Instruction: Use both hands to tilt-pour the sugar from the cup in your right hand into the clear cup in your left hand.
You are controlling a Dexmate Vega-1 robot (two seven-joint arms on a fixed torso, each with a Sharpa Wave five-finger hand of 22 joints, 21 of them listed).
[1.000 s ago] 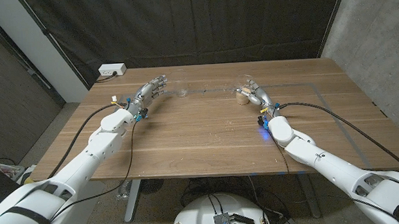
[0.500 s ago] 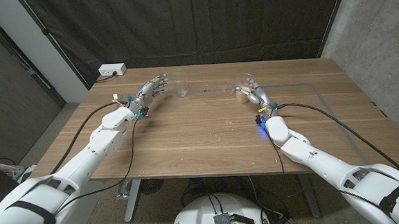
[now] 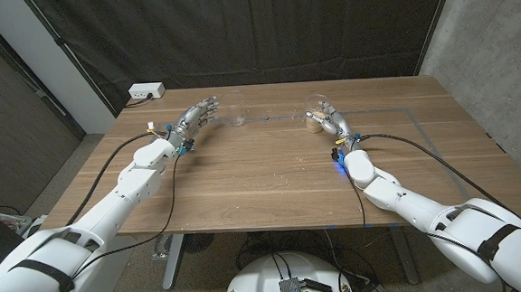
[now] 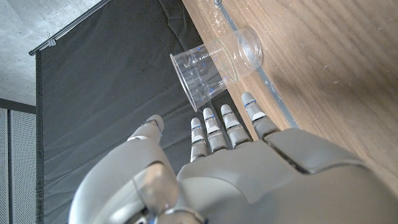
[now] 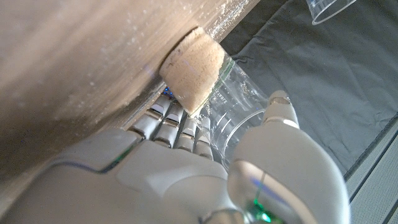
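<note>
**Hands at cups, before pour**

Head view: left hand [image 3: 197, 117] is open, fingers apart, just short of the clear cup [image 3: 237, 110] standing on the wooden table [image 3: 262, 164]. Right hand [image 3: 333, 119] wraps the sugar cup [image 3: 317, 115]. The right arm has shifted slightly left since the earlier frame.

Left wrist view: the clear cup [image 4: 217, 62] is ribbed plastic; its printing is illegible.

Right wrist view: the fingers [image 5: 177, 127] touch the cup; tan granular sugar [image 5: 194, 65] fills its base.

Two clear cups stand on the one wooden surface [image 3: 271, 172]: an empty cup [image 3: 236, 109] and a cup with sugar [image 3: 317, 117]. Two robot hands reach over it, the left hand [image 3: 197, 116] and the right hand [image 3: 334, 119]. One white power strip [image 3: 146, 91] lies at the far corner.
</note>
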